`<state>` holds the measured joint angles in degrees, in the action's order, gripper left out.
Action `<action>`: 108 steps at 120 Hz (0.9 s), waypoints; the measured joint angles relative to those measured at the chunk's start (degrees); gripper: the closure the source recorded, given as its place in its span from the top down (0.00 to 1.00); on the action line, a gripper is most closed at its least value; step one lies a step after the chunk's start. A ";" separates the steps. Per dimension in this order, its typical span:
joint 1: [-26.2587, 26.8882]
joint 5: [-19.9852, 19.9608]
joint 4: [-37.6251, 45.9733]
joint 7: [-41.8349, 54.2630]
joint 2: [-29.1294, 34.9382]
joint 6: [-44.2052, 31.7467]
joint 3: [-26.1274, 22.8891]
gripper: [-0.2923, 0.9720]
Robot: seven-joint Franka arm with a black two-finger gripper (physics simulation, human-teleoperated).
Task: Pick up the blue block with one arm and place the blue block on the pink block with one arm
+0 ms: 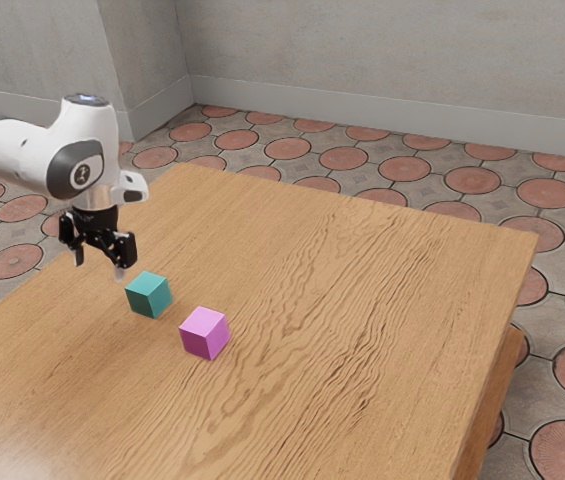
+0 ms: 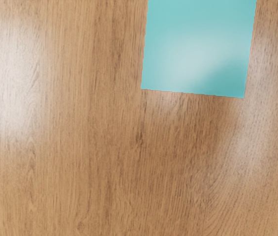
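A wooden table (image 1: 362, 290) stands on a floor (image 1: 472, 180) of round reddish tiles beside grey walls (image 1: 382, 50).

A wooden bench (image 1: 362, 300) with wavy grain fills the middle down to 6 o'clock. From 9 through 12 to 3 o'clock lies a floor (image 1: 482, 180) of round reddish tiles in grey. Plain grey walls (image 1: 392, 45) with pale skirting (image 1: 412, 112) stand at 12 o'clock.

No readable text, blue block (image 1: 148, 294) and pink block (image 1: 204, 333) unmarked, pale mark on arm joint (image 1: 78, 168) illegible
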<state>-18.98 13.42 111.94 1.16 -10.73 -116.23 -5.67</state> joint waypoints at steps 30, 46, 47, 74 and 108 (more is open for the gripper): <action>0.08 0.13 -3.31 -0.63 -6.35 -2.93 0.13 0.77; 0.11 0.05 -5.51 -1.21 -8.88 -3.86 -0.14 0.77; 0.12 0.02 -5.58 -1.25 -8.97 -3.90 -0.17 0.77; 0.16 -2.20 -8.64 -2.51 -13.01 -4.55 -0.58 0.77; 0.26 -2.67 -11.27 -3.72 -17.83 -5.42 -1.44 0.77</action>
<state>-18.72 10.76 100.67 -2.56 -28.56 -121.66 -7.11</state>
